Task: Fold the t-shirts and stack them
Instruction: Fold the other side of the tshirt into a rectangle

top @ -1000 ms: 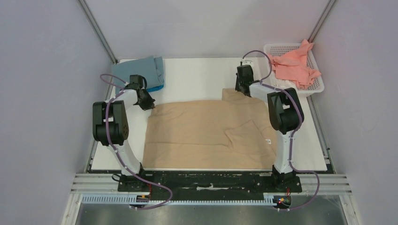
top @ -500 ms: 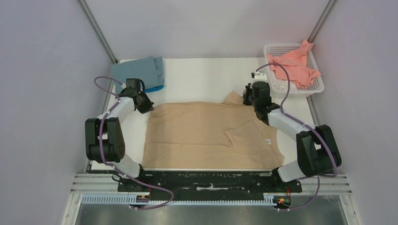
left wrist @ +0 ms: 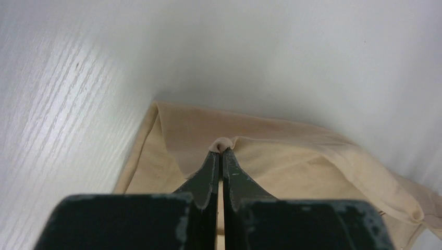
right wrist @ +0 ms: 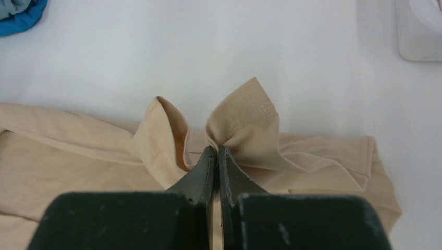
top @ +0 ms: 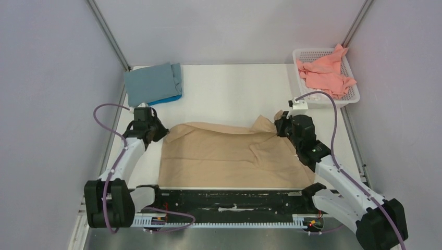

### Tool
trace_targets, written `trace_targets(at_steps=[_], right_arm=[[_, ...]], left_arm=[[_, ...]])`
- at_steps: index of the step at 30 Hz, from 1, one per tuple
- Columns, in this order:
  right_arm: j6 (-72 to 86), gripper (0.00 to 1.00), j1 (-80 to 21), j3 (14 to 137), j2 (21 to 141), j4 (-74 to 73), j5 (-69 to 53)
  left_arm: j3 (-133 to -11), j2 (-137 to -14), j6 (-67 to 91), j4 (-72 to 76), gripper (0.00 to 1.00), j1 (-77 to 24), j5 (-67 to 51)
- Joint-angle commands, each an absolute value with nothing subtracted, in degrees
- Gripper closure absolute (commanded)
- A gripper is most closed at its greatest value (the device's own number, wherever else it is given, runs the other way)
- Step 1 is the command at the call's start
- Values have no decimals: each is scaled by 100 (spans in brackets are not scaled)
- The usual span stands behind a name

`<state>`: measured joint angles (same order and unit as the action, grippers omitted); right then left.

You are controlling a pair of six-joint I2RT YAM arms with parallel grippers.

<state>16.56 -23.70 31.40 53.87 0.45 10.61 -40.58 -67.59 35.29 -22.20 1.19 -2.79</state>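
Two slim arms on show: the left arm (top: 125, 159) and the right arm (top: 344, 182) are both built of white-shelled links joined by chunky black motor housings, and a thin purple cable (top: 333, 125) loops loosely off each. Up close, the left gripper (left wrist: 222, 151) and right gripper (right wrist: 215, 150) have dark, tapering wedge fingers (left wrist: 208, 179), and the black blocks behind them are scuffed pale along the edges.
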Motion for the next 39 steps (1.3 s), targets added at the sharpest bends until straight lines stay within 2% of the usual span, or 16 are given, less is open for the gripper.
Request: trace_targets(at_steps=[1,7,14,22,32,35,36,37,39], right_arm=[[1781,100,-2475,2939,4769,-665,1026],[1808,100,-2531,2704,3978,-1223,898],[1806,100,-2540,2541,3515,-1797,618],[1766,100,-2535,2480,3318,-2303,97],[1955,100,-2539,2185,3164,-2893,18],[2108,96,-2538,2021,3106,-3014,-99],[2174,95,-2540,1978,3069,-3084,-238],[2259,90,-2540,1948,3017,-3173,-367],[2470,89,-2538,1863,2880,-3505,-589]], left_arm=[[-3609,-5878,3880,-2031,98,97,-30],[-3048,-4991,4013,-1891,98,97,158],[-2759,-4704,4077,-2018,98,98,378],[-2417,-4273,4142,-2022,98,97,475],[-1885,-3876,4455,-2100,98,97,430],[-1781,-3770,4548,-2290,98,97,473],[-1767,-3709,4602,-2424,95,96,527],[-1766,-3644,4669,-2577,86,97,615],[-1809,-3396,4883,-2930,77,97,779]])
